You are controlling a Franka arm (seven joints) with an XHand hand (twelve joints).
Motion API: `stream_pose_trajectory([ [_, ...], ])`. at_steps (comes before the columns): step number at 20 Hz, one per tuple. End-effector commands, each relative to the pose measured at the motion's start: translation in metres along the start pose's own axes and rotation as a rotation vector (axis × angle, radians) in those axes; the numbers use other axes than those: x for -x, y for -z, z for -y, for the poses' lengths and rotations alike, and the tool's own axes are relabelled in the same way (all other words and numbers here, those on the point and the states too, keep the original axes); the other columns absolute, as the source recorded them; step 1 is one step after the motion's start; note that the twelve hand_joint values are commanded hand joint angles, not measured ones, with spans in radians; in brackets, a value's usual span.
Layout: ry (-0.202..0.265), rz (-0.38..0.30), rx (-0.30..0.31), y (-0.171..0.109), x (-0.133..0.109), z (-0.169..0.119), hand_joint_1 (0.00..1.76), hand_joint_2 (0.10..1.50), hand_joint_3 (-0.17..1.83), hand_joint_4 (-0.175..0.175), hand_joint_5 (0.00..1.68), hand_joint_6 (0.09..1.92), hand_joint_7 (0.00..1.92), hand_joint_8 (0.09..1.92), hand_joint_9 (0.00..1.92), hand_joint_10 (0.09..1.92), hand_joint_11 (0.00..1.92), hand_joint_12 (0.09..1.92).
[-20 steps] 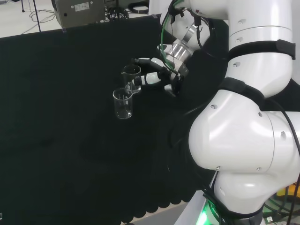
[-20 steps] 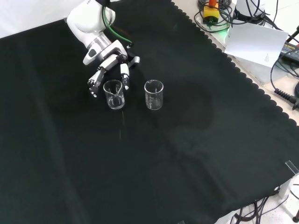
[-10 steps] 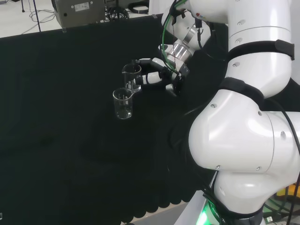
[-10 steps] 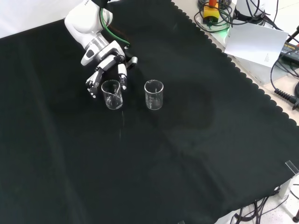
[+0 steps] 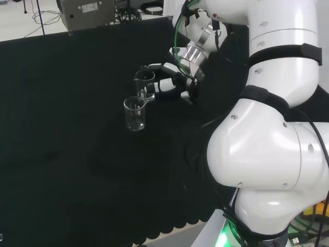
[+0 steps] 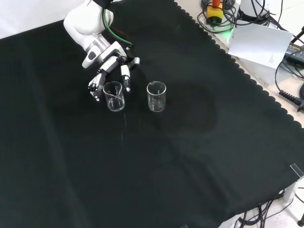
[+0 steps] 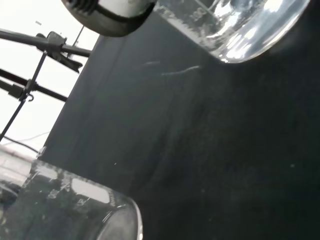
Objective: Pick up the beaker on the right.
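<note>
Curls round the beaker (image 5: pixel 144 82) with fingers (image 6: pixel 126 81) either side of the glass wall: robot hand (image 5: pixel 169 85) closed on it at about mid-height, thumb side hard to make out. Stands toward the far, right-hand part of the pair in the head view, and as the left one (image 6: pixel 114 96) in the front view, hard up against the robot hand (image 6: pixel 111 71). Cannot tell whether the base (image 7: pixel 240 25) touches the cloth or hangs just clear of it.

Looks like thin clear glass, empty: probably light, rigid, smooth and slippery, and breakable if knocked or dropped. Best taken round the straight wall below the flared rim, away from the pouring lip, as now. Calls for keeping it upright on the lift.

Nearest hazard: the second beaker (image 5: pixel 135 114), just beside and not touching, to the right in the front view (image 6: pixel 156 96) and close past the palm in the wrist view (image 7: pixel 75 210). Safest going straight up, or away from that neighbour.

Plenty of bare black bench (image 6: pixel 190 166) otherwise. Scalloped edge (image 6: pixel 247 76) of the cloth well apart, with a sheet of paper (image 6: pixel 263 45) and cables (image 6: pixel 289 97) beyond it.
</note>
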State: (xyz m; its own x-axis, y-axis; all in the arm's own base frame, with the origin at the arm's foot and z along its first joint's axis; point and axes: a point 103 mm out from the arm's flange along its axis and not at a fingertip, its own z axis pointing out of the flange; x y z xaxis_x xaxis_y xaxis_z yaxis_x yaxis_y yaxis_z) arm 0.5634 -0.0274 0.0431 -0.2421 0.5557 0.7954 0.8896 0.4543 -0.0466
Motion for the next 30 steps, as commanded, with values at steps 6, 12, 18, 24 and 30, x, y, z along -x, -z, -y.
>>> stream_pose_trajectory([
  [6, -0.005, 0.009, -0.026, -0.014, -0.008, -0.011, 0.80, 0.81, -0.17, -0.037, 0.41, 0.09, 0.19, 0.76, 0.36, 0.64, 0.00, 1.35],
  [12, -0.036, 0.015, -0.001, -0.018, -0.006, -0.012, 0.87, 0.83, -0.17, -0.033, 0.48, 0.15, 0.21, 0.76, 0.38, 0.64, 0.00, 1.36],
  [18, -0.027, -0.017, 0.136, -0.013, -0.016, -0.012, 1.07, 0.95, -0.11, 0.026, 0.81, 1.06, 0.60, 0.89, 0.71, 0.68, 0.24, 1.35],
  [24, -0.063, 0.031, 0.256, 0.006, -0.013, -0.004, 1.28, 0.50, 1.03, -0.081, 1.15, 1.20, 1.27, 0.83, 1.24, 0.83, 1.16, 0.89],
  [30, -0.054, 0.209, 0.324, 0.032, -0.031, 0.007, 1.24, 0.43, 1.12, -0.104, 1.22, 1.03, 1.35, 1.05, 1.46, 0.89, 1.28, 0.88],
])
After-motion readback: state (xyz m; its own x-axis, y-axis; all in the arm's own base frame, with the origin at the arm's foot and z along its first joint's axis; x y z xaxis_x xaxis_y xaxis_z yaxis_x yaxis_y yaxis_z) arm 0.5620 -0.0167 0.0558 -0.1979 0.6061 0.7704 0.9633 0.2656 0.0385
